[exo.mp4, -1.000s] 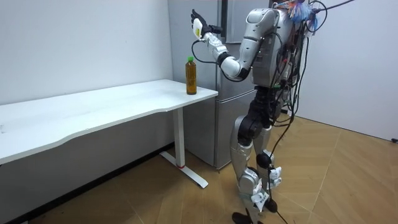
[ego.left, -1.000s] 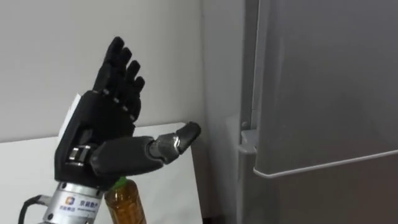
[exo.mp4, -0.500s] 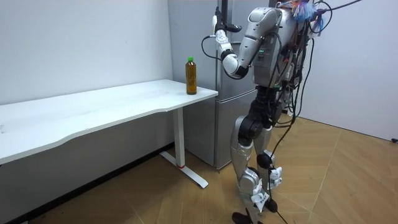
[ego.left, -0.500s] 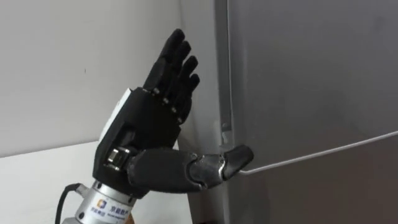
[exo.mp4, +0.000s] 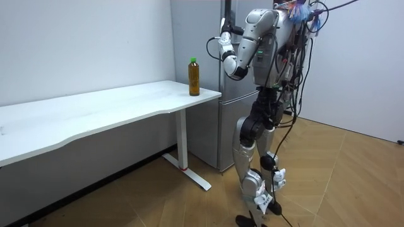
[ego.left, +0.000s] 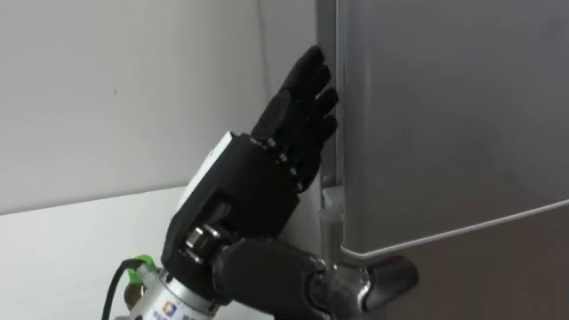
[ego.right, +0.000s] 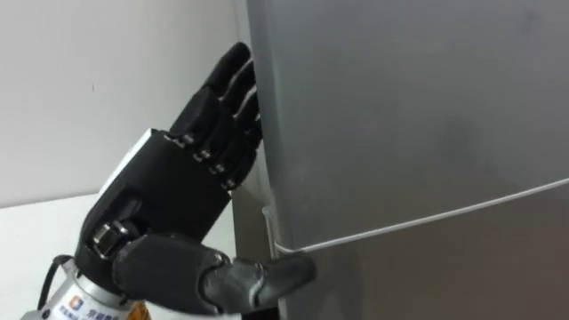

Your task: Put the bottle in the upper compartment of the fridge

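Smooth white table (exo.mp4: 95,120), amber bottle (exo.mp4: 194,77) upright on its corner, wood floor (exo.mp4: 341,183). Left hand (ego.left: 249,191) flat, fingers straight, at the matte grey fridge (ego.left: 444,133) door edge.

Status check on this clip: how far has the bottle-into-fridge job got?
Done: nothing yet; the bottle stands on the white table, at its corner. In hand: the open left hand is raised, its fingers at the side edge of the upper fridge door, which looks shut. Left: open the door, fetch the bottle, put it inside.
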Robot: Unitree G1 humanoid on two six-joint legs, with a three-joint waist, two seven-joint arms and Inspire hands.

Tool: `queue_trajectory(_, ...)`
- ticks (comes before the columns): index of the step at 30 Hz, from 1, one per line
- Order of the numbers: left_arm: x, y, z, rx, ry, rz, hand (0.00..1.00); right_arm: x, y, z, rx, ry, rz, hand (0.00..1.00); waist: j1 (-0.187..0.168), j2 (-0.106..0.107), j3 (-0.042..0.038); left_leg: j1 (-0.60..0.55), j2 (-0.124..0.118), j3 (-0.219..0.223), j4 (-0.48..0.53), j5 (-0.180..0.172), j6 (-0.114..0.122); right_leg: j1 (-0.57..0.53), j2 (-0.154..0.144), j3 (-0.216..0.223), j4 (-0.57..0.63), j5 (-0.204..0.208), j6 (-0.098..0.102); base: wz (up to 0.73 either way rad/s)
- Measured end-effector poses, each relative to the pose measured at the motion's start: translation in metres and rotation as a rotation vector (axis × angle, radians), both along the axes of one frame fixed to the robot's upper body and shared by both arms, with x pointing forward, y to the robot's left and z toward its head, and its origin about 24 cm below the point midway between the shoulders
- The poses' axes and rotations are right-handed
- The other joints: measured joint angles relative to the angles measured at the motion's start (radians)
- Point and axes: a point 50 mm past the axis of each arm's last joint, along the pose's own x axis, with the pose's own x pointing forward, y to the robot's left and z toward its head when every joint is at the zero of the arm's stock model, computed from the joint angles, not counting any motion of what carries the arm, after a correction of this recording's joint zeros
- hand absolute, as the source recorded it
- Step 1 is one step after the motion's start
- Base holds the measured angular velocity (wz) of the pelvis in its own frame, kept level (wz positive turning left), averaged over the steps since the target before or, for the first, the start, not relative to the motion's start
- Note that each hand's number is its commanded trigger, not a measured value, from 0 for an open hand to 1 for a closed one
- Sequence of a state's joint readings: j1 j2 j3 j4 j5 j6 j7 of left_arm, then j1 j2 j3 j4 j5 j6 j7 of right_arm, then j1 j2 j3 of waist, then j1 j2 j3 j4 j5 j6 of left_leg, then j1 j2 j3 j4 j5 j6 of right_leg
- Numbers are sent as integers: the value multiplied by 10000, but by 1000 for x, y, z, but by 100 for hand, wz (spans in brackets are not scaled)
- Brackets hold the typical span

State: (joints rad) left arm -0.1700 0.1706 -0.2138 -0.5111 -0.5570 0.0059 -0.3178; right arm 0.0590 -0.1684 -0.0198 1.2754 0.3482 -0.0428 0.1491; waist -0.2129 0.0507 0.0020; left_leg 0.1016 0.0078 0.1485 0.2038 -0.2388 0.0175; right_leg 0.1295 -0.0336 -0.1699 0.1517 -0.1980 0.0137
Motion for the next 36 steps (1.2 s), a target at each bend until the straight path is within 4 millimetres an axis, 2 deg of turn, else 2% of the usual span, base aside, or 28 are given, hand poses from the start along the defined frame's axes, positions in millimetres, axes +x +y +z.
queue_trajectory(4,0,-1,0,22,70,-29,2,0,-1,0,-74,16,-29,0,-2,52,40,118,-1,27,-9,0,0,117,-4,-35,-9,0,1,0)
queue_trajectory(6,1,-1,-1,29,125,-42,17,0,-2,1,-109,21,47,0,-3,77,50,128,-2,29,-9,0,0,135,-11,-92,-9,0,1,5)
queue_trajectory(8,1,-2,-1,24,167,-63,55,1,-3,1,-172,45,233,0,-5,109,72,112,0,41,-9,0,0,80,-13,-108,-8,0,1,5)
queue_trajectory(9,1,-2,-1,13,196,-63,69,1,-4,1,-193,51,297,0,-4,118,72,108,2,43,-8,-1,-1,74,-13,-113,-5,0,1,4)
queue_trajectory(10,2,-1,-1,-24,278,7,90,2,-4,2,-217,6,361,0,13,132,70,98,5,43,-8,-1,0,72,-14,-131,0,0,1,9)
queue_trajectory(11,3,-1,-2,-112,374,88,100,3,-5,2,-217,-12,331,0,7,148,69,74,7,44,-8,-1,0,66,-19,-198,0,0,1,11)
queue_trajectory(17,4,-2,-3,-241,512,165,100,2,-7,2,-289,16,224,0,24,258,37,59,5,58,-6,-2,1,72,-36,-229,7,-1,1,4)
queue_trajectory(24,-3,-18,-7,111,613,-962,100,3,-7,3,-311,-26,233,0,-41,298,48,80,2,141,4,0,0,79,-36,-199,-11,-6,1,-2)
queue_trajectory(28,-4,-19,-8,268,548,-1148,100,3,-7,3,-308,-44,244,0,-43,280,59,80,3,151,-7,0,-1,75,-37,-199,-25,-12,2,0)
queue_trajectory(30,-4,-19,-8,300,538,-1165,82,4,-7,3,-305,-75,259,0,-44,249,80,78,3,154,-10,0,-1,72,-37,-200,-32,-14,2,0)
queue_trajectory(32,-4,-19,-8,315,528,-1182,53,5,-6,3,-297,-108,335,0,-42,196,114,61,1,158,-12,0,-1,59,-37,-200,-42,-15,2,0)
queue_trajectory(33,-4,-19,-8,319,524,-1189,33,6,-6,3,-295,-118,346,0,-40,183,120,52,0,158,-12,0,-1,52,-38,-201,-44,-15,2,0)
queue_trajectory(34,-4,-19,-8,325,516,-1203,19,6,-6,3,-290,-134,367,0,-30,163,121,26,-3,158,-12,0,-1,26,-40,-201,-40,-15,2,0)
queue_trajectory(35,-4,-19,-8,328,508,-1214,0,6,-6,3,-285,-144,384,0,-22,158,117,-6,-2,164,-9,0,-1,-22,-38,-183,-22,-15,2,0)
queue_trajectory(36,-4,-20,-8,330,504,-1219,0,6,-6,3,-283,-150,388,0,-22,157,117,-18,-1,168,-8,0,-1,-43,-38,-177,-14,-15,2,-4)
